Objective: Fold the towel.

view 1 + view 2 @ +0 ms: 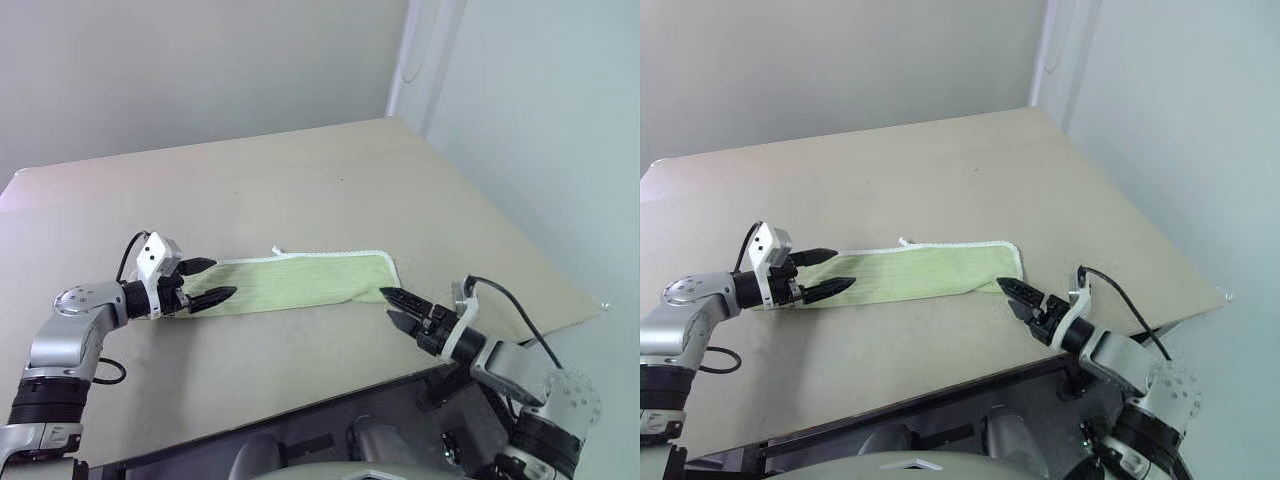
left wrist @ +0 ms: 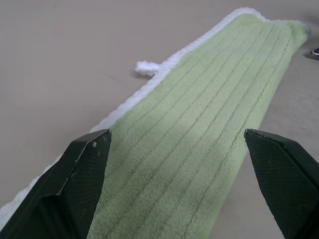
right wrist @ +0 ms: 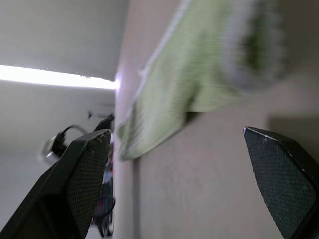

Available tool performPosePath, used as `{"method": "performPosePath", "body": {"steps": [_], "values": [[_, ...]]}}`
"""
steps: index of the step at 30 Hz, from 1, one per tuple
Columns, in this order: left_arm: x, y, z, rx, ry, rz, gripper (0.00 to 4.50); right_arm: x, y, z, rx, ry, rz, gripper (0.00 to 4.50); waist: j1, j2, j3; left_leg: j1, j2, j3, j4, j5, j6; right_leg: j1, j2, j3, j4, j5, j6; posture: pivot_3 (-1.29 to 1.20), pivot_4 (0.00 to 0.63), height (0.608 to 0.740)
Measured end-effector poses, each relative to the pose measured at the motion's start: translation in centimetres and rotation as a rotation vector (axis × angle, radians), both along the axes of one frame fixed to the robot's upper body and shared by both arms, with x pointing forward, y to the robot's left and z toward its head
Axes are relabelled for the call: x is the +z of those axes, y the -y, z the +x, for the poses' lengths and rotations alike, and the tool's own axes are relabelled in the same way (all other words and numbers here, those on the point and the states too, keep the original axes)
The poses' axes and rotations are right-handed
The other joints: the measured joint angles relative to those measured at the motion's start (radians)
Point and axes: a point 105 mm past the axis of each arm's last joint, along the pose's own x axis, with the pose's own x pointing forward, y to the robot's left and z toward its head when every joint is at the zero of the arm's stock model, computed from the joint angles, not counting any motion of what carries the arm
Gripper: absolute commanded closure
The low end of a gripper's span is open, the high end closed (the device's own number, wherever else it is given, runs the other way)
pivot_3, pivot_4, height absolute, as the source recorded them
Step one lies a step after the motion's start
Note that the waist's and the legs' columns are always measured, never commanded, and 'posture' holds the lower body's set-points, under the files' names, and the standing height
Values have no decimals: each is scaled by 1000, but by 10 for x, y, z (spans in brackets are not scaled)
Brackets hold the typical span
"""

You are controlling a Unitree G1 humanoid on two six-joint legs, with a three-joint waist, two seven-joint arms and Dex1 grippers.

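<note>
The towel [image 1: 300, 281] was laid flat on the tabletop [image 1: 300, 180] as a long folded strip across the frame's middle, its white loop tag [image 1: 278, 250] at the upper edge. The left gripper [image 1: 205, 282] was held at the strip's left end, jaws spread wide over it, gripping nothing. The right gripper [image 1: 394, 306] was held just off the right end, jaws likewise open and empty.

Left end effector [image 1: 205, 283] and right end effector [image 1: 396, 306], both with 2 fingers spread, pointing toward each other.
</note>
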Motion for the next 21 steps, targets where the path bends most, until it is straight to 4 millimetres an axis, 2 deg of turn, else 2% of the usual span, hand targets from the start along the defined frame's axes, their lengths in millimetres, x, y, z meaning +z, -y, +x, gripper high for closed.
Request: {"method": "performPosePath", "body": {"steps": [6,11,21], "values": [[0,8,2,-30,11,-1,0,2,2,6,-70,-64,-16,52,-9,0,0,1,0,0,0,0,0,0,0,0,0,0,0,0,0,740],[-1,10,1,-39,10,-2,0,5,2,22,-124,-84,-22,52,-22,0,0,0,0,0,0,0,0,0,0,1,0,0,0,0,0,740],[-3,11,2,-36,17,9,0,3,-21,41,-117,-105,1,52,-26,0,0,0,0,0,-1,0,0,0,0,1,0,0,0,0,0,740]]}}
